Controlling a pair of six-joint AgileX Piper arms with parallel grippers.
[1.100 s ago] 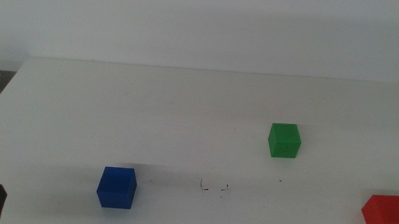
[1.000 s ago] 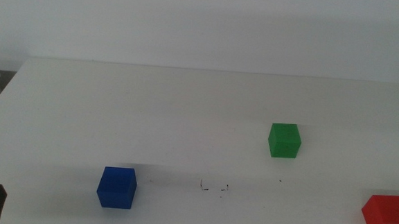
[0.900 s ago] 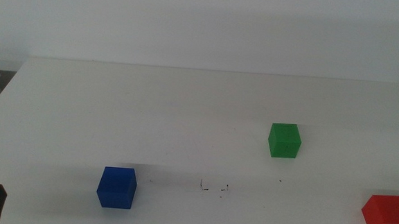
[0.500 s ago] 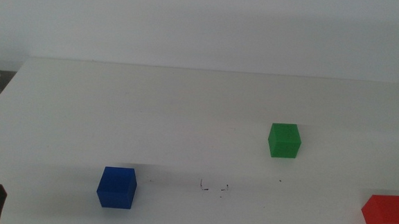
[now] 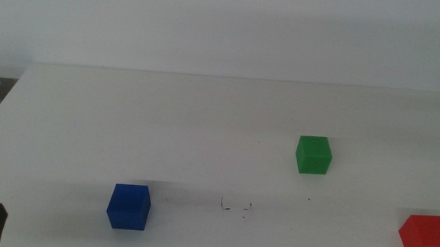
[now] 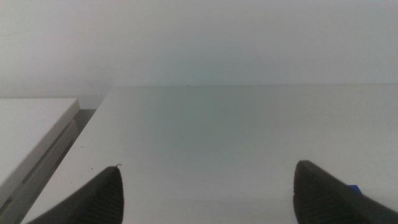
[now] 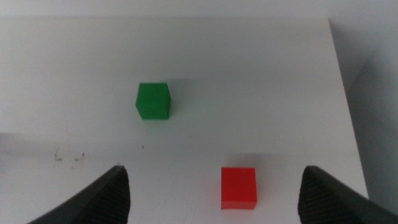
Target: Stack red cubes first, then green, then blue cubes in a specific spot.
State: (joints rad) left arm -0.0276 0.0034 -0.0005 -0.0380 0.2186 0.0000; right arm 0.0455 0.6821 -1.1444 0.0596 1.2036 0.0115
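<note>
Right gripper hangs wide open above the red cube, and a skewed descent risks nudging it farther from the pen marks.

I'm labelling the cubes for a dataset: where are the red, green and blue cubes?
red cube (image 5: 426, 237), middle view, front face.
green cube (image 5: 314, 155), middle view, front face.
blue cube (image 5: 128, 207), middle view, front face.

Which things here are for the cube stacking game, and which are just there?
For the job:
red cube
green cube
blue cube
pen marks showing the stacking spot
left gripper, open
right gripper, open

Just there:
white table
lone black speck
</note>
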